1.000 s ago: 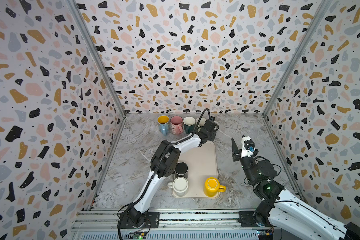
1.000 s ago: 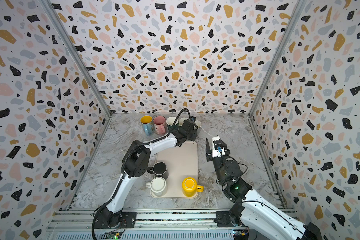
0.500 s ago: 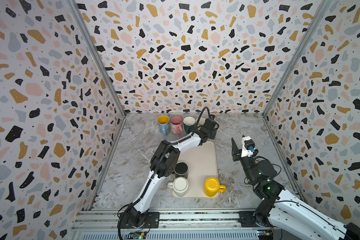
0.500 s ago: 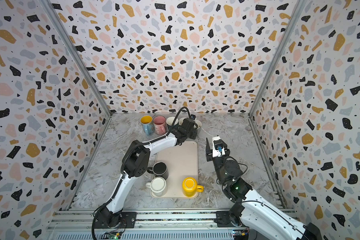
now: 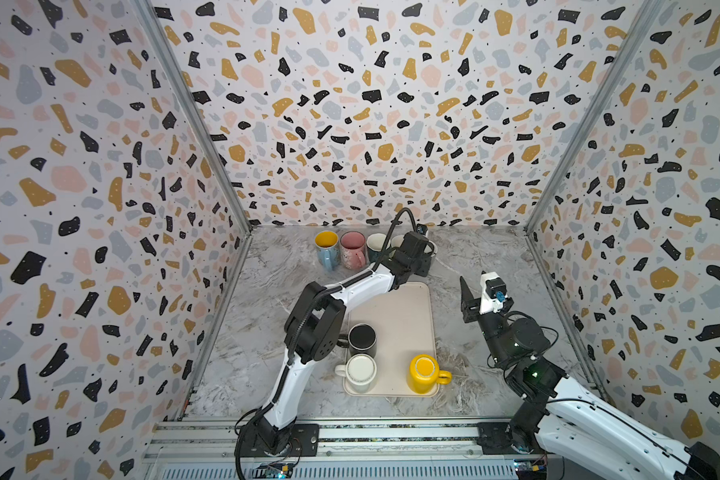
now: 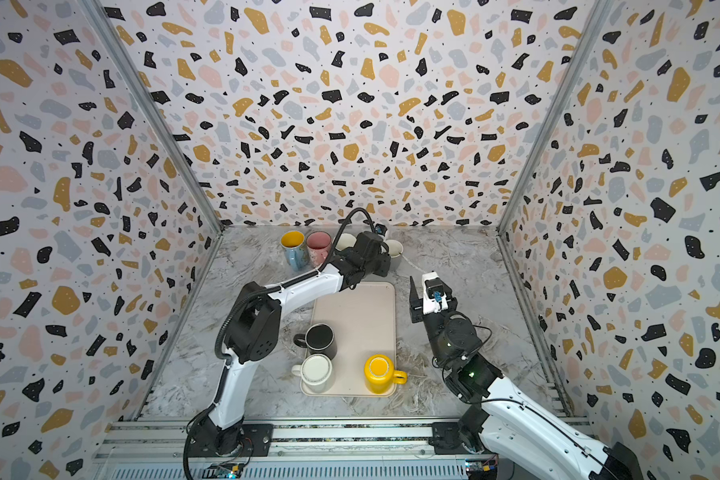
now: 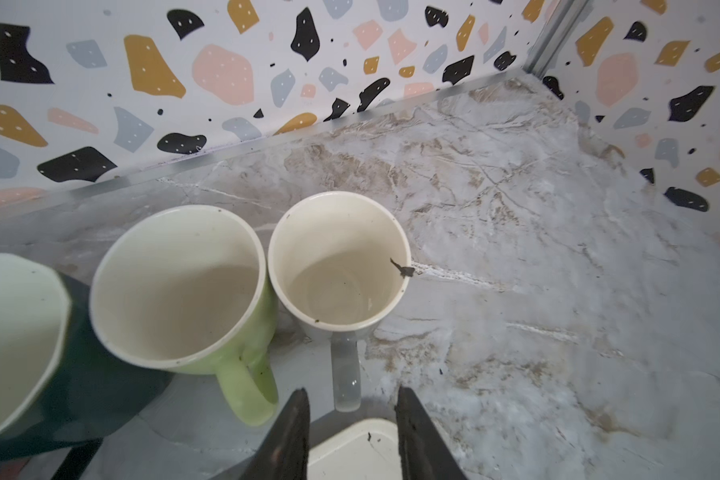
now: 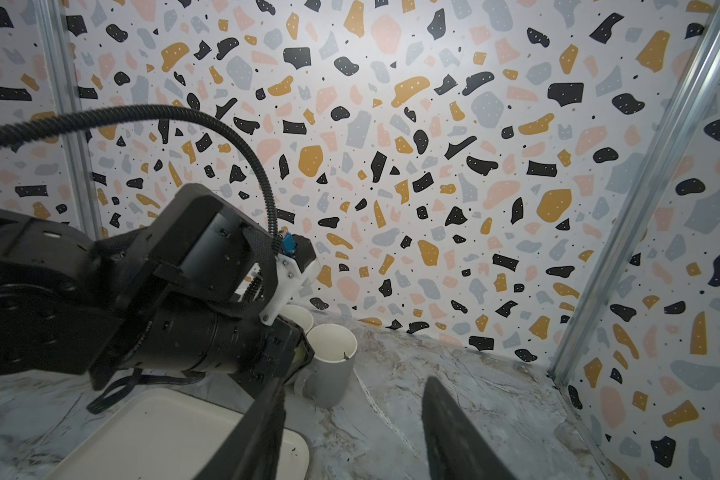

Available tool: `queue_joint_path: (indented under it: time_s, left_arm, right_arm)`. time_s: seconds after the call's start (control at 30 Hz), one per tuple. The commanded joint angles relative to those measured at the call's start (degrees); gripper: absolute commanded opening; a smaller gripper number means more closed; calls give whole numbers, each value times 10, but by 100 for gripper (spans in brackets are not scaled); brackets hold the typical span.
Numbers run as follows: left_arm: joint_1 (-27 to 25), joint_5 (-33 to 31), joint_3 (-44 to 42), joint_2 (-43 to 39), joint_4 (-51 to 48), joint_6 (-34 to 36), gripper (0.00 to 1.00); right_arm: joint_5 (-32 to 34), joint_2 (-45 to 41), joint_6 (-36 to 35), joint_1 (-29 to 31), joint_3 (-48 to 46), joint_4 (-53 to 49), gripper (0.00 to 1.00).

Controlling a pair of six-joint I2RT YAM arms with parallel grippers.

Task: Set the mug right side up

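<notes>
A grey mug (image 7: 337,257) stands right side up on the marble floor at the right end of the back row; both the left wrist view and the right wrist view (image 8: 333,365) show its open mouth. Its handle (image 7: 346,374) points toward my left gripper (image 7: 352,390). That gripper is open, with a finger on each side of the handle's end and a gap to it on both sides. In a top view the left gripper (image 5: 422,257) hides most of the mug. My right gripper (image 8: 356,384) hangs open and empty right of the tray (image 5: 400,307).
A green mug (image 7: 175,282) touches the grey one, with a dark teal mug (image 7: 17,332) beside it, then a pink mug (image 5: 353,249) and a blue mug (image 5: 326,249). On the tray's near end stand a black mug (image 5: 361,338), a white mug (image 5: 360,370) and a yellow mug (image 5: 422,372).
My left gripper has opened off the grey mug's handle. The left arm has visibly risen, and the right gripper stays as it was.
</notes>
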Motion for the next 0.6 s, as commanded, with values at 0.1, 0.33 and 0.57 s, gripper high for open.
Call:
queue_joint_path:
  time_s: [0.1,0.33,0.57]
  left_arm:
    - [-14,46,-87,-116,-7,16,36]
    - [-17,24,-266,-333,-57,9,43]
    - [-2,-37,-429,-565,-70,-74,57]
  right_arm:
    - [-17,11,22,-3,19,-7,55]
    - [-42,84,47,-5,89,-61,58]
    - [-73,227,109,-18,226,-144,62]
